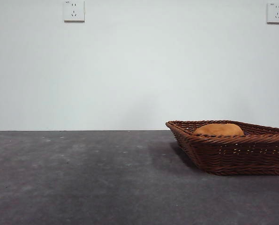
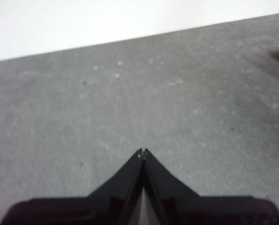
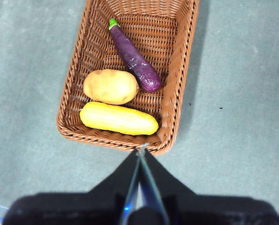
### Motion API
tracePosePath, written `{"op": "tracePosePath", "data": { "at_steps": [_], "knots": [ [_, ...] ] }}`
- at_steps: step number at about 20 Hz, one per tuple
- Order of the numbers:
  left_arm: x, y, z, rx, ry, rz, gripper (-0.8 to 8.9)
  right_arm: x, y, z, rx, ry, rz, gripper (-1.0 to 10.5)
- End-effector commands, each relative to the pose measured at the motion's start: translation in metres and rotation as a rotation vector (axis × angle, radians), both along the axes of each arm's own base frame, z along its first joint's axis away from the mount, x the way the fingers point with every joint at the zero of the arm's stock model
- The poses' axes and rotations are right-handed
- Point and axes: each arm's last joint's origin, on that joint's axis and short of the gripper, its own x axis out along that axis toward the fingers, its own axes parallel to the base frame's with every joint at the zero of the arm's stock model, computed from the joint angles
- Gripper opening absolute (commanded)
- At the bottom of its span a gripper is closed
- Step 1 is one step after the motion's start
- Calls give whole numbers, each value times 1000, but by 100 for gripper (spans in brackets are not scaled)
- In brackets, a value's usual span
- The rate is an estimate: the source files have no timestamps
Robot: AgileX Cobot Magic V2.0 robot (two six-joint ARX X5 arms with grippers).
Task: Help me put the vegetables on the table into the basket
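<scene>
While the right gripper (image 3: pixel 141 150) hangs high above the table (image 3: pixel 31 70), its two black jaws are pressed together to one thin tip and hold nothing. Seen from its wrist camera, this tip is just over the short rim of the basket (image 3: pixel 71 89). All three vegetables lie inside the basket. If the basket floor is taken as a clock face in this wrist picture, the long purple eggplant (image 3: pixel 134 58) runs from about 11 o'clock toward the middle, with its green stem at the far end. The tan potato (image 3: pixel 110 86) lies at about 8 o'clock and its side touches the thick end of the eggplant. The yellow vegetable (image 3: pixel 118 118) lies across the floor at 6 o'clock, just beside the potato and along the inner wall nearest to the gripper.

From the front camera, the basket (image 1: pixel 233 154) stands at about 4 o'clock of the picture, with its right part cut by the edge. Only the rounded top of the potato (image 1: pixel 219 130) shows over the braided rim; the other two vegetables are hidden behind the wall. Two white sockets (image 1: pixel 74 11) are on the wall behind.

The left gripper (image 2: pixel 142 152) is over a bare grey part of the table (image 2: pixel 106 103), and its jaws are also closed together with nothing between them.
</scene>
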Motion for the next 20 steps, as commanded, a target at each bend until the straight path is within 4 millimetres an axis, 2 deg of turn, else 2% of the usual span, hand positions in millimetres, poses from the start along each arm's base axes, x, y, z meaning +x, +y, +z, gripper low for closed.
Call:
{"op": "tracePosePath", "data": {
  "at_steps": [1, 20],
  "knots": [
    [1, 0, -7, -51, 19, 13, -4, 2, 0, -1, -4, -3, 4, 2],
    [2, 0, -8, -55, 30, 12, -4, 2, 0, 0, -22, -11, -1, 1]
  ]
}}
